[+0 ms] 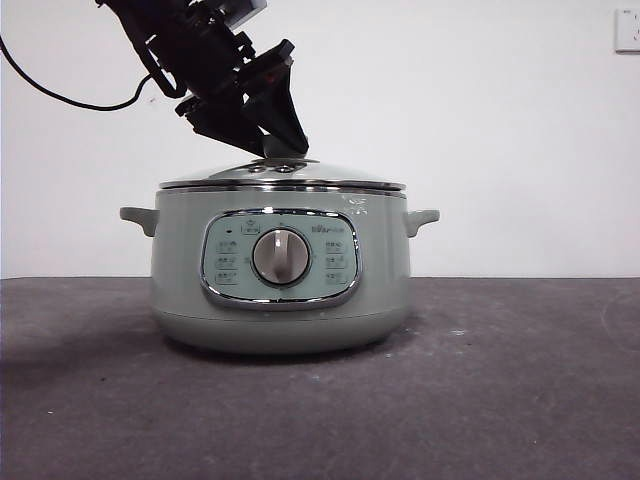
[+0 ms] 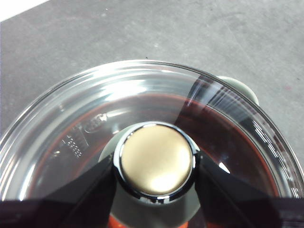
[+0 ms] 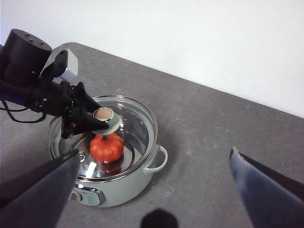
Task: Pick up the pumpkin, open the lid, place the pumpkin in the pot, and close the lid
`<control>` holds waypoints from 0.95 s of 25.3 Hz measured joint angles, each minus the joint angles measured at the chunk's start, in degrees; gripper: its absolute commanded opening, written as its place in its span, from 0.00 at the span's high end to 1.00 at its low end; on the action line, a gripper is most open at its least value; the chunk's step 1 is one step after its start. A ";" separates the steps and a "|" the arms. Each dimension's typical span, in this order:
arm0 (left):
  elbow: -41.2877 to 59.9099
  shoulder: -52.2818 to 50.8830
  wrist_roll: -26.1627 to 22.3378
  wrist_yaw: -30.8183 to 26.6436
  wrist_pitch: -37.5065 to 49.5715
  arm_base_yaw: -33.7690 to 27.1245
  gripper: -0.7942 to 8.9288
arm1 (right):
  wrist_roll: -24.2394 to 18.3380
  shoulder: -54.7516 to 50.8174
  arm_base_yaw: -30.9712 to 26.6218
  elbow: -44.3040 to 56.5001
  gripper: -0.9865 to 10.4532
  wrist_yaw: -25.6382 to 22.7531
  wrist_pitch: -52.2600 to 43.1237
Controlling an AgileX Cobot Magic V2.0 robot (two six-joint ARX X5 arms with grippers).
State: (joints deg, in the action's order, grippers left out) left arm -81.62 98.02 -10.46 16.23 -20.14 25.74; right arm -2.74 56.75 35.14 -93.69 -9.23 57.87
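The left arm [image 3: 28,80] is matte black with a round cylindrical joint and a pale grey camera block [image 3: 69,64]. A thin black cable [image 1: 60,90] loops at the frame's upper left. Each claw has wedge-shaped black jaws.
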 measured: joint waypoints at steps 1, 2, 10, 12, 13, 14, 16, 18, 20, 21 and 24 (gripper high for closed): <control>0.00 0.00 -0.02 0.00 -0.15 0.07 0.93 | 0.02 0.00 0.00 0.00 0.42 0.00 0.00; -0.02 0.00 -0.04 -0.02 -0.35 0.11 0.93 | 0.00 0.00 0.00 0.00 0.42 0.00 0.00; -0.09 -0.02 0.28 0.07 -2.14 0.22 0.93 | 0.00 0.22 0.00 0.00 0.42 0.00 0.00; -0.15 -0.02 0.28 0.04 -2.38 0.22 0.92 | 0.00 0.31 0.00 0.00 0.42 0.00 0.02; -0.20 -0.02 0.26 0.04 -2.51 0.22 0.91 | 0.00 0.35 0.00 0.00 0.42 0.00 0.00; -0.24 -0.02 0.26 0.00 -2.64 0.22 0.90 | 0.00 0.35 0.00 0.00 0.42 0.00 0.00; -0.37 -0.02 0.28 -0.07 -2.89 0.22 0.74 | 0.00 0.33 0.00 0.00 0.42 0.00 0.00; -0.42 -0.02 0.28 -0.11 -2.97 0.22 0.49 | 0.02 0.33 0.00 0.00 0.42 0.02 0.07; -0.42 -0.02 0.28 -0.11 -2.99 0.22 0.33 | 0.02 0.33 0.00 0.00 0.42 0.02 0.81; -0.44 -0.02 0.33 -0.11 -3.08 0.22 0.33 | 0.00 0.33 0.00 0.00 0.42 0.02 1.38; -0.46 -0.37 0.24 0.07 -4.52 0.28 0.33 | 0.04 0.50 0.02 0.00 0.42 0.24 3.96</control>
State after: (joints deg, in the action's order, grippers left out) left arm -82.08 97.65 -10.22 16.29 -24.67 26.02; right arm -2.70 57.25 35.16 -93.69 -8.99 61.82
